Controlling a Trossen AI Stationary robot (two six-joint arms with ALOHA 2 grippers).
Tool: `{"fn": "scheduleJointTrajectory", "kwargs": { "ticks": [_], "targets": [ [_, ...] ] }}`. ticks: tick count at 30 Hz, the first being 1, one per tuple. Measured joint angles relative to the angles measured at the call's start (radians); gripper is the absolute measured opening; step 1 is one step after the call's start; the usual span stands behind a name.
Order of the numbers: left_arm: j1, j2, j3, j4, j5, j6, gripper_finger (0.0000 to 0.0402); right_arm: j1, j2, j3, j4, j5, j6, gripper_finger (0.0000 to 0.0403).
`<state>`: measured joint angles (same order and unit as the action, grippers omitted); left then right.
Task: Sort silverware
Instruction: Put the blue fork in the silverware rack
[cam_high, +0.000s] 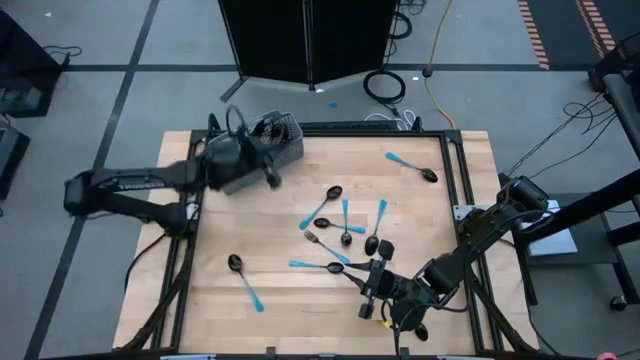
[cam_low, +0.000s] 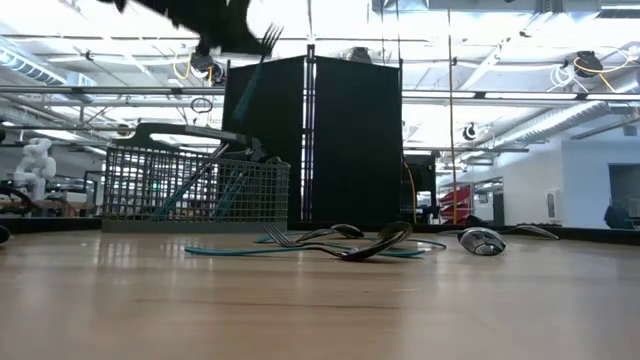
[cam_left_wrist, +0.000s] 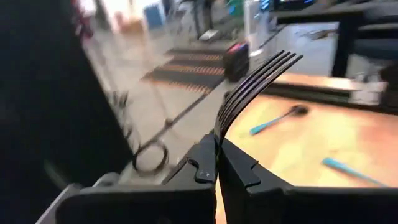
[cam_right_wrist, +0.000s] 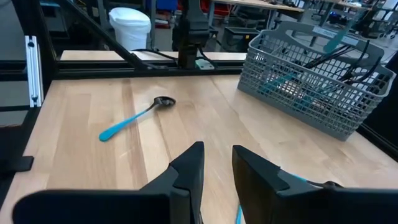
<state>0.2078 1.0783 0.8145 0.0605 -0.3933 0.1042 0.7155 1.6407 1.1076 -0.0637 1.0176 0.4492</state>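
My left gripper hangs in the air just in front of the grey wire-mesh basket, shut on a fork whose dark tines stick out past the fingertips. The basket stands at the far left of the table with several blue-handled pieces in it. More silverware lies flat in a loose cluster mid-table. My right gripper hovers near the front right of that cluster, open, with nothing between its fingers. My left gripper pinches the fork at its neck, just below the tines, between its two fingers. It reaches about level from the table's left side. The fork is lifted clear of the table, tines up, its light-blue handle slanting down below the fingers.
A lone spoon lies near the far right corner and another near the front left. Black rails frame the wooden table. A tall black panel stands behind the far edge.
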Motion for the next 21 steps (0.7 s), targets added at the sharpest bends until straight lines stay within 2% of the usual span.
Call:
{"fn": "scheduleJointTrajectory", "kwargs": {
  "ticks": [3, 8, 13, 21],
  "targets": [
    [0.176, 0.002, -0.015, -0.009, 0.152, -0.034, 0.0, 0.0, 0.0, 0.0, -0.006, 0.001, 0.0, 0.0079],
    [0.367, 0.048, -0.047, 0.055, 0.258, -0.048, 0.0, 0.0, 0.0, 0.0, -0.033, 0.0, 0.011, 0.0079],
    [0.438, 0.098, -0.087, 0.144, 0.313, -0.113, 0.0, 0.0, 0.0, 0.0, -0.037, -0.002, 0.01, 0.0079],
    [0.476, 0.178, -0.096, 0.185, 0.277, -0.318, 0.0001, 0.0, 0.0, 0.0, -0.079, -0.002, 0.033, 0.0079]
  ]
}}
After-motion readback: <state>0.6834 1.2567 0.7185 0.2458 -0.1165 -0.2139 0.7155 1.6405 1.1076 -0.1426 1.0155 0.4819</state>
